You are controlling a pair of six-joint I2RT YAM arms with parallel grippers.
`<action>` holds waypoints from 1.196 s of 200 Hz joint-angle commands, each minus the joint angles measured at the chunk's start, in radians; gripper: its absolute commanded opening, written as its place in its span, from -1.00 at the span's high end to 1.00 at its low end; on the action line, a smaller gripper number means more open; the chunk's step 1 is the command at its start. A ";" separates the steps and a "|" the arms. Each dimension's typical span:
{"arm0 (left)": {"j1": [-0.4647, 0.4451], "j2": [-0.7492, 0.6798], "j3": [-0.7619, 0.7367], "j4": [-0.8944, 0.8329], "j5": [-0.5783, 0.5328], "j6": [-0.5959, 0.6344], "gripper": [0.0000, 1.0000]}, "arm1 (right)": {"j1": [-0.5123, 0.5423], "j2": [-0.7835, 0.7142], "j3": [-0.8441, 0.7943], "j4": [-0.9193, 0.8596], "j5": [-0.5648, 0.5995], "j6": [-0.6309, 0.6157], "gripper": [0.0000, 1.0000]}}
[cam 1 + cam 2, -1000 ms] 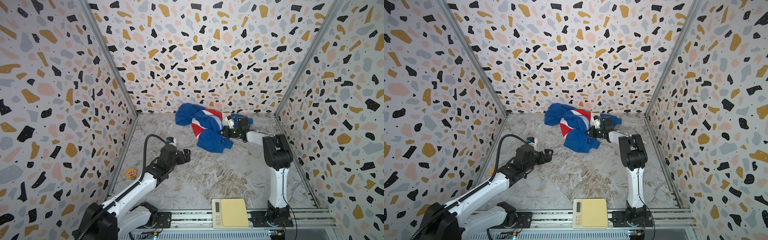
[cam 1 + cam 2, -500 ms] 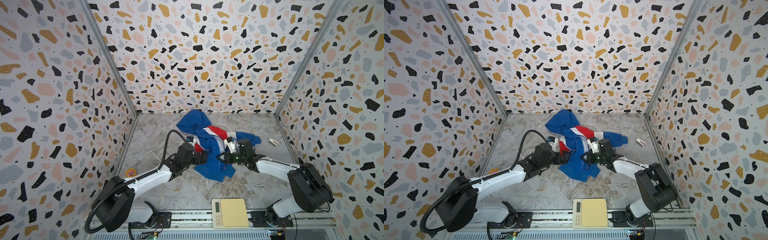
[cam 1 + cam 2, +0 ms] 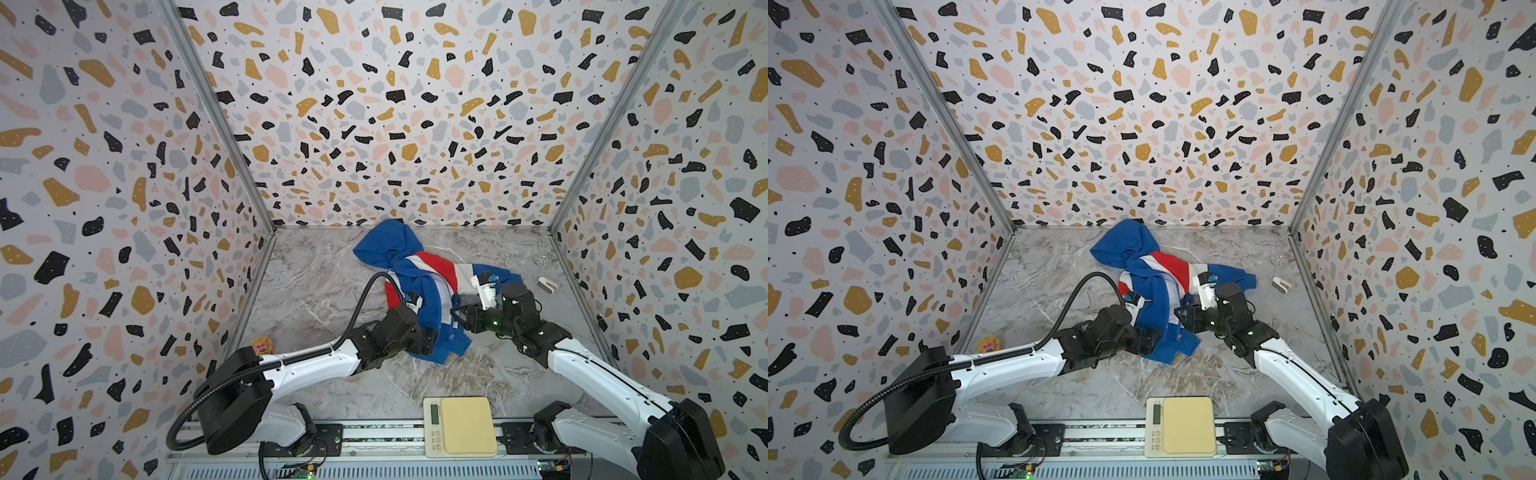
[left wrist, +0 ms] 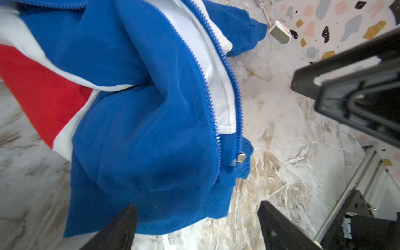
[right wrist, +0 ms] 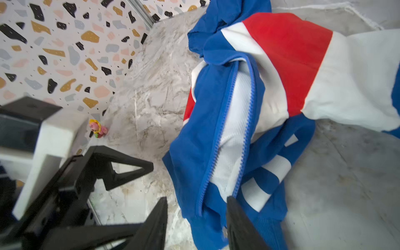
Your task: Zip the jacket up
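The left claw (image 4: 197, 206) is seen released: its two black fingers (image 4: 121, 227) are spread wide, and the ribbed hem of the jacket (image 4: 140, 129) lies in the gap between them without being pinched. In a top view this claw (image 3: 428, 340) is set at the jacket's near edge.

The right claw (image 5: 197, 199) is likewise released, though parted less widely. Both fingers are held in the air, apart from the cloth. Nothing is grasped by either claw. In both top views the two claws are pointed toward each other across the jacket's lower front, close together.

The jacket is spread crumpled on the middle of the bench, with the hood turned to the back wall and the hem to the arms. The zipper is undone: two rows of blue teeth are parted, and white lining is shown between them. The rows stay apart down to the hem, where the silver slider (image 4: 240, 158) sits at the foot of one row. Red and white bands are seen across the chest, and one blue sleeve is stretched toward the right wall.

Near that sleeve's cuff a small white object (image 3: 546, 284) is found. A little toy figure (image 3: 262, 345) is placed by the left wall, and a scale (image 3: 461, 426) is set at the front rail, between the arm bases.
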 commanded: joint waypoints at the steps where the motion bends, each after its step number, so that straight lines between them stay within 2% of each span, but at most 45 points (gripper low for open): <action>1: -0.002 0.032 0.031 -0.014 -0.043 -0.017 -0.73 | 0.001 -0.015 -0.048 -0.019 -0.026 0.007 0.26; 48: -0.002 -0.005 -0.008 0.026 -0.029 -0.011 -0.75 | 0.034 0.032 -0.086 0.096 -0.145 0.035 0.20; 130: -0.002 -0.136 -0.143 0.068 -0.029 0.046 -0.91 | 0.071 0.218 -0.076 0.228 -0.194 0.059 0.24; 187: 0.005 -0.180 -0.179 0.053 -0.059 0.056 -0.96 | 0.074 0.309 -0.050 0.300 -0.323 0.001 0.25; 212: 0.009 -0.196 -0.192 0.042 -0.114 0.039 -0.97 | 0.083 0.343 -0.023 0.289 -0.353 -0.034 0.22; 239: 0.017 -0.216 -0.218 0.059 -0.114 0.037 -0.99 | 0.091 0.370 0.003 0.287 -0.385 -0.055 0.22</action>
